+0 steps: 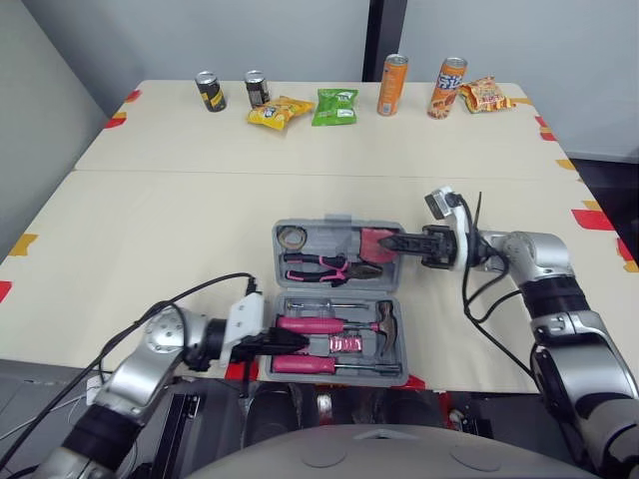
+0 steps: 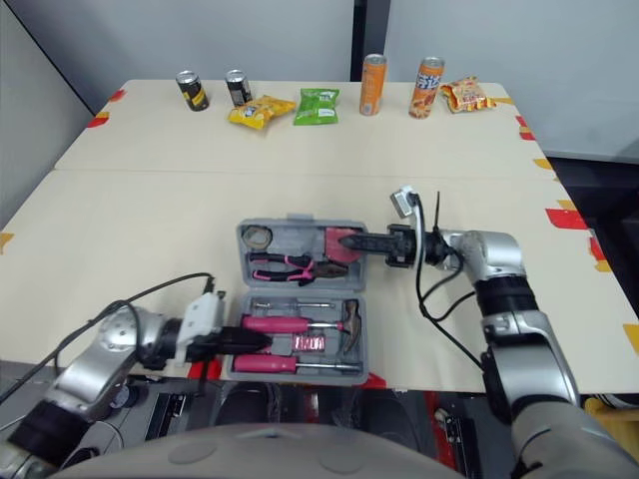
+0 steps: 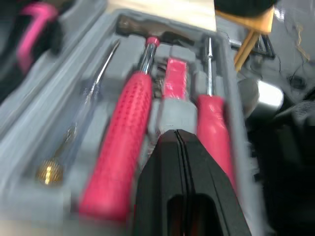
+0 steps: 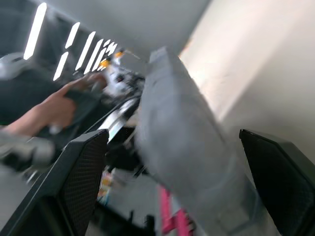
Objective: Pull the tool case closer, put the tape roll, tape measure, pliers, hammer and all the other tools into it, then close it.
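The grey tool case (image 1: pixel 279 299) lies open at the table's front middle. Its far half holds the tape roll (image 1: pixel 292 237), the pink-handled pliers (image 1: pixel 324 267) and the pink tape measure (image 1: pixel 373 239). The near half holds the hammer (image 1: pixel 386 324) and a pink-handled and a clear-handled screwdriver. My left gripper (image 1: pixel 298 341) is shut, its tip over the near half's left end, between the hammer handle (image 3: pixel 118 142) and a screwdriver (image 3: pixel 212 132). My right gripper (image 1: pixel 391 244) is open at the far half's right side, with the case's grey wall (image 4: pixel 182 147) between its fingers.
Along the table's far edge stand two dark cans (image 1: pixel 210 91), two orange cans (image 1: pixel 392 85) and snack bags (image 1: pixel 334 106). Red tape marks (image 1: pixel 596 219) dot the table's edges. Black cables (image 1: pixel 190 294) trail from both arms. A person's hand (image 4: pixel 49 110) shows beyond the case.
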You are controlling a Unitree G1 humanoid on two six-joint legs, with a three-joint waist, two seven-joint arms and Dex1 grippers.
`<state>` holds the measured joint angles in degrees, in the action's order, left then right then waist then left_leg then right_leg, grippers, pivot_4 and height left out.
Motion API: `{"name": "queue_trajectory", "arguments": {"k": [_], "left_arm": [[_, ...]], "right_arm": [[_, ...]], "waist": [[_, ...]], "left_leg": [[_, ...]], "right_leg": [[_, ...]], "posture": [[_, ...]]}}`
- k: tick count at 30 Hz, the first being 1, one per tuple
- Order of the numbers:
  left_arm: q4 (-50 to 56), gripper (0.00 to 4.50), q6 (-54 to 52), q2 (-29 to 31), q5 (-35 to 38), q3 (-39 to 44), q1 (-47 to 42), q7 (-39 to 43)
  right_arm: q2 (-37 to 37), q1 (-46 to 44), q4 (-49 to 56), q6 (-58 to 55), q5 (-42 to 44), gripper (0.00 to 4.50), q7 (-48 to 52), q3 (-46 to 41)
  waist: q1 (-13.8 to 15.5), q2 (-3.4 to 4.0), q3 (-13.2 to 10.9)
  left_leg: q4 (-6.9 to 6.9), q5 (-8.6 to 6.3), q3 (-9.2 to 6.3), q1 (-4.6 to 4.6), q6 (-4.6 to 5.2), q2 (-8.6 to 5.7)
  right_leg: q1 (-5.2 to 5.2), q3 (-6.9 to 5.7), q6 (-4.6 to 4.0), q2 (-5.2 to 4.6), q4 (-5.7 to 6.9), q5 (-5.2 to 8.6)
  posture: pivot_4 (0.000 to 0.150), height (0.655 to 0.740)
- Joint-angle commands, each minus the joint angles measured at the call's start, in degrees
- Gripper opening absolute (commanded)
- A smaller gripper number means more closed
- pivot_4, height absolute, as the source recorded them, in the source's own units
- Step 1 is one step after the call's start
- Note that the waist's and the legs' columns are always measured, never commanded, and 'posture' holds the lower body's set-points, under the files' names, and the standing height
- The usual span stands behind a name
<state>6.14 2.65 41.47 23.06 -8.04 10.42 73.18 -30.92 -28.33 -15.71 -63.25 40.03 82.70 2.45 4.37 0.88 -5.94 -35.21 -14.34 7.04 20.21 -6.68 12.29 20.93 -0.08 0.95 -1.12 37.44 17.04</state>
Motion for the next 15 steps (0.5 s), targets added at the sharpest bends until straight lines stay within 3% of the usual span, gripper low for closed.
{"name": "queue_trajectory", "arguments": {"k": [1,6,10,15], "left_arm": [[6.19,0.00,-1.95,4.14,8.62,9.30,6.14,3.35],[4.30,0.00,-2.13,7.94,13.79,23.75,16.94,7.08],[0.50,1.10,-2.16,5.09,15.95,31.17,11.87,1.65],[0.17,2.95,-1.99,4.66,13.28,33.38,8.12,-1.23]], "right_arm": [[-3.85,3.73,11.04,-3.89,6.49,4.48,3.92,-0.33],[-13.55,15.57,25.36,-1.49,8.89,4.48,4.52,-1.30],[-12.85,24.64,28.24,14.09,3.35,4.50,-2.44,-8.96],[-12.34,33.55,24.90,38.22,-6.96,4.50,-4.81,-16.14]], "waist": [[0.41,-0.02,-0.03],[1.24,-0.05,-0.09],[1.52,-0.11,-0.12],[0.55,-0.16,-0.13]], "left_leg": [[0.00,0.00,0.00,0.00,0.00,0.00],[0.25,-0.02,0.06,-0.06,-0.03,0.00],[0.29,-0.06,0.05,-0.11,0.06,0.00],[0.28,-0.04,0.11,-0.04,0.07,-0.03]], "right_leg": [[0.02,-0.01,0.00,-0.02,-0.04,0.00],[-0.05,0.02,0.05,-0.01,-0.45,-0.02],[-0.03,-0.01,0.08,-0.06,-0.45,-0.03],[-0.02,0.04,0.06,-0.07,-0.45,-0.02]], "posture": [[0.150,0.7400],[0.150,0.7400],[0.150,0.7400],[0.150,0.7400]]}}
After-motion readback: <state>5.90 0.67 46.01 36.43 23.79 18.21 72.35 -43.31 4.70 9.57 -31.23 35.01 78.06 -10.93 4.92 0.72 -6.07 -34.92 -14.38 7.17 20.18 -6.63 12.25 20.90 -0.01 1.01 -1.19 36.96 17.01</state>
